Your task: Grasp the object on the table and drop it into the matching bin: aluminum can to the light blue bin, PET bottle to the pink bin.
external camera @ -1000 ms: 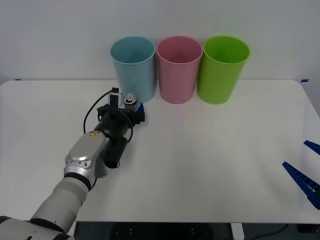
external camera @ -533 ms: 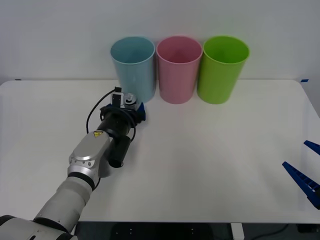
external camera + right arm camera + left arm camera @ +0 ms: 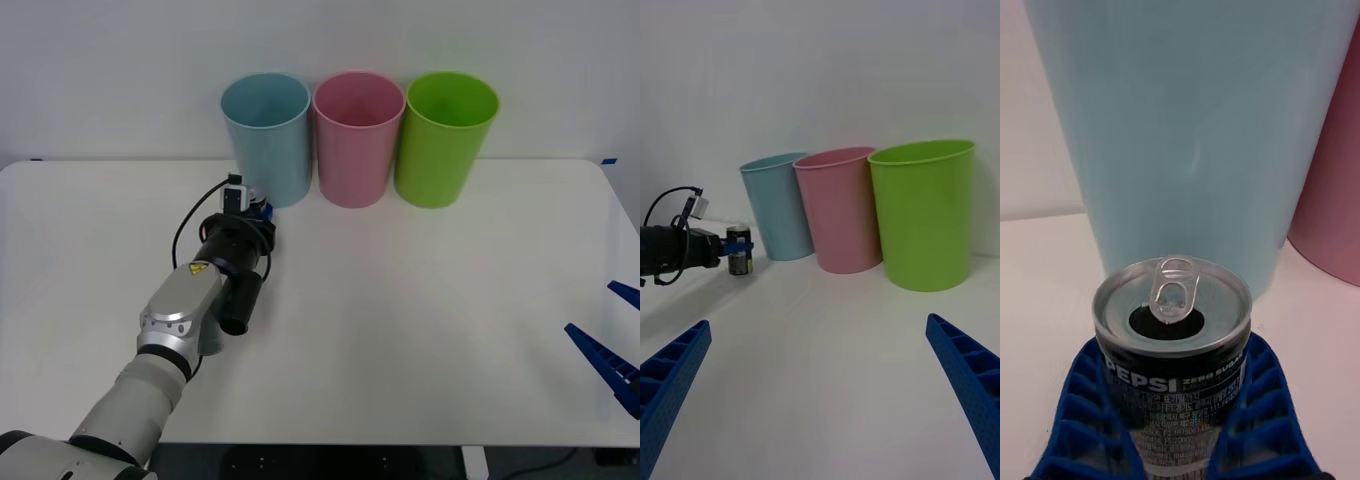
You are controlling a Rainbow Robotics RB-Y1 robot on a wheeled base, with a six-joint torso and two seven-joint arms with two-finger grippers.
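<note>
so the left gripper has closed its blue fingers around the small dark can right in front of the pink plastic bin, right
Not quite: the left gripper does clasp the small dark can with the silver top, but it stands in front of the tall light blue plastic bin, not the pink plastic bin beside it. The left wrist view shows this.

We're looking at the can (image 3: 1172, 352) sitting upright on the table (image 3: 420, 320) right between our left gripper (image 3: 259, 213) fingers. The light blue bin (image 3: 267, 135) is standing just beyond it, pink bin (image 3: 358, 135) next along to the right.
</note>
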